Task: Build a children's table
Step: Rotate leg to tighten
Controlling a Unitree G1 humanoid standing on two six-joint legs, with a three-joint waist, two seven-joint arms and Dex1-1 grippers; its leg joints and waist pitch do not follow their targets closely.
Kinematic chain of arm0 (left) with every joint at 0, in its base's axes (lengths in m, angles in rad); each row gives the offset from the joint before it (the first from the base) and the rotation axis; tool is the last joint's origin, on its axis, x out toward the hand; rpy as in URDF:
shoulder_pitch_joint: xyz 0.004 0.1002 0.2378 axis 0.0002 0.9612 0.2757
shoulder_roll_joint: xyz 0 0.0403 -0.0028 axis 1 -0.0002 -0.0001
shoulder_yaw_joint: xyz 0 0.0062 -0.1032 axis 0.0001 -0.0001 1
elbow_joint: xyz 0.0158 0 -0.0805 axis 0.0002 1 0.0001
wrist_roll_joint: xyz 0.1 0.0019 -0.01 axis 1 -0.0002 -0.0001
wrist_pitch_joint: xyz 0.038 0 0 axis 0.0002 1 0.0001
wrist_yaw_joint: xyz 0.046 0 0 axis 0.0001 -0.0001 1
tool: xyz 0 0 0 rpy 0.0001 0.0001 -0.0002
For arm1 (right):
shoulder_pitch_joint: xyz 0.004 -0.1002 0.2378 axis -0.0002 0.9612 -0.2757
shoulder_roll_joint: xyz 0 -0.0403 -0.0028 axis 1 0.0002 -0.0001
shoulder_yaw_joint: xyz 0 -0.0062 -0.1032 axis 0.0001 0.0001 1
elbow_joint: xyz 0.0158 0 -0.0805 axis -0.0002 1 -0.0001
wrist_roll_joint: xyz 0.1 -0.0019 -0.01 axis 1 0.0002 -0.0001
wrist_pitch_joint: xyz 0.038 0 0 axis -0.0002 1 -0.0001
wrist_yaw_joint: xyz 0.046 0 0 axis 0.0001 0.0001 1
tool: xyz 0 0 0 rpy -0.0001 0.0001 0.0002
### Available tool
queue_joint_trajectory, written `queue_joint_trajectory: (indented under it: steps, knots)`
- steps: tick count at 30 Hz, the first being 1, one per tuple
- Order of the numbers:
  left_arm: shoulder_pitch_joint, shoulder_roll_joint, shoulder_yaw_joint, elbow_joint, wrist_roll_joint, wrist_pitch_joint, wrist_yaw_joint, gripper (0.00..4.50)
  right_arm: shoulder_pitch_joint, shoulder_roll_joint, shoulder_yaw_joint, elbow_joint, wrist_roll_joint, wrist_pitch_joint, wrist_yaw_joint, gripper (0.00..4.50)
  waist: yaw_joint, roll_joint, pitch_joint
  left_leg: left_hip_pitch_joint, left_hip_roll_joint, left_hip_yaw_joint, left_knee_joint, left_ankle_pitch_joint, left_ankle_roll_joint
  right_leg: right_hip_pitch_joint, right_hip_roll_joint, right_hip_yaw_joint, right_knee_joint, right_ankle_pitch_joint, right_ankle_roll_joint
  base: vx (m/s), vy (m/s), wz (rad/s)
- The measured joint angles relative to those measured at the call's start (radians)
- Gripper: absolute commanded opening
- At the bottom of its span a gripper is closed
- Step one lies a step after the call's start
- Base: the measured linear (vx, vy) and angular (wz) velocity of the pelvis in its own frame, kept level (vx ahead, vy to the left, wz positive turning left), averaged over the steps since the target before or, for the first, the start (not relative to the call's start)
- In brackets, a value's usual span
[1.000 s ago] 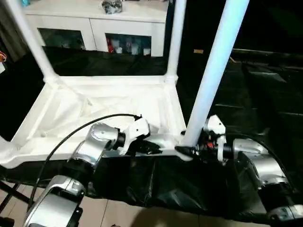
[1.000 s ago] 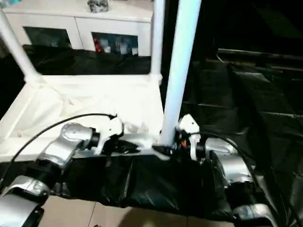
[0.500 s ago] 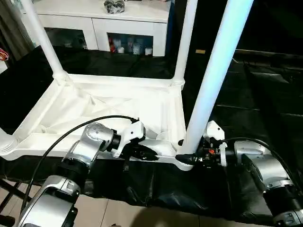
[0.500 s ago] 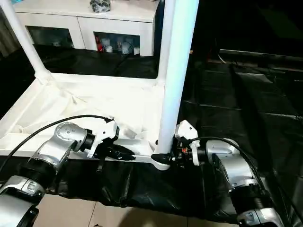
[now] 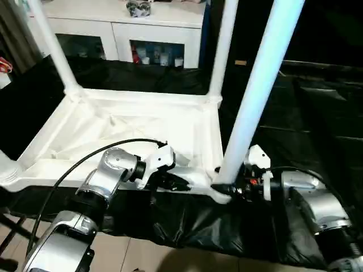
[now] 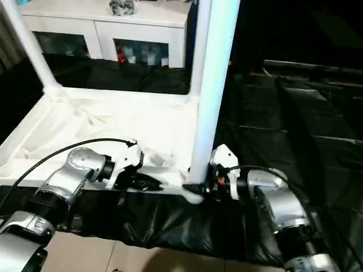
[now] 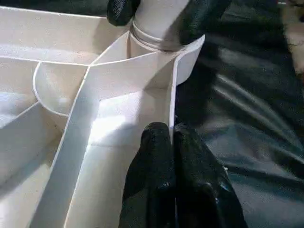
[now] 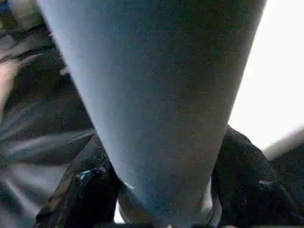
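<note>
Left eye view showed the children's table [image 5: 130,127] lying upside down on the big black-sheeted table [image 5: 317,113], ribbed underside up, its near long edge close to the sheeted table's front edge. Three legs stood in their corner sockets: the far-left leg [image 5: 54,48], the far-right leg [image 5: 222,48] and the near-right leg [image 5: 258,85], which rose out of the top of the picture; at the near-left corner a socket [image 5: 7,170] showed at the picture's edge.

The left gripper [image 7: 172,142] was pinched tight on the thin near rim wall, one finger inside and one outside, just beside the near-right socket. The right gripper [image 5: 224,187] sat at the base of the near-right leg, its fingers [image 8: 247,185] spread to either side of the tube and closed against it just above the socket collar.

To the right of the small table the black sheet lay bare and wrinkled, well apart from anything. Behind it stood a white cabinet [image 5: 153,28] with glass doors, beyond the sheet's far edge. Below the front edge, pale floor [image 5: 142,249] showed.
</note>
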Motion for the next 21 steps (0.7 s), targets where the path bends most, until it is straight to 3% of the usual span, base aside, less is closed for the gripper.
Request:
queue_joint_trajectory:
  steps: [5,8,12,19,20,21]
  knots:
    - [-0.026,-0.077,0.015,0.045,0.043,0.027,0.184,0.00,-0.065,0.116,-0.055,0.096,-0.054,-0.011,-0.297,2.18,-0.025,-0.001,-0.001,0.012,-0.001,0.000,0.000,0.000,0.000,0.007,0.000,0.001,-0.001,-0.002,0.004,0.000,0.000,0.00]
    - [-0.033,-0.102,0.016,0.056,0.053,0.041,0.244,0.00,-0.085,0.150,-0.071,0.124,-0.072,-0.013,-0.398,2.04,-0.029,-0.001,-0.001,0.012,-0.001,-0.001,0.000,0.000,0.000,0.010,0.000,0.001,-0.002,-0.003,0.004,0.000,0.000,0.00]
    - [-0.069,-0.155,0.026,0.101,0.079,0.060,0.376,0.00,-0.181,0.239,-0.127,0.256,-0.102,-0.036,-0.626,2.04,-0.044,-0.001,-0.001,0.012,-0.002,-0.002,0.000,0.000,0.000,0.008,0.000,0.001,-0.004,-0.003,0.004,0.000,0.000,0.00]
    - [-0.074,-0.184,0.027,0.105,0.095,0.065,0.439,0.00,-0.223,0.262,-0.147,0.335,-0.117,-0.095,-0.708,2.04,-0.047,0.000,-0.001,0.011,-0.003,-0.002,-0.003,0.000,0.000,0.009,0.000,0.001,-0.005,-0.003,0.004,0.000,0.000,0.00]
    - [-0.074,-0.184,0.027,0.104,0.095,0.063,0.438,0.00,-0.222,0.262,-0.147,0.336,-0.117,-0.104,-0.706,2.55,-0.047,0.000,-0.002,0.011,-0.003,-0.002,-0.005,0.000,0.000,0.009,0.000,0.001,-0.005,-0.003,0.004,0.000,0.000,0.00]
    - [-0.074,-0.183,0.026,0.104,0.095,0.062,0.431,0.00,-0.220,0.262,-0.151,0.333,-0.116,-0.109,-0.696,2.55,-0.047,0.000,-0.002,0.011,-0.003,-0.002,-0.005,0.000,0.000,0.008,0.000,0.001,-0.005,-0.003,0.004,0.000,0.000,0.00]
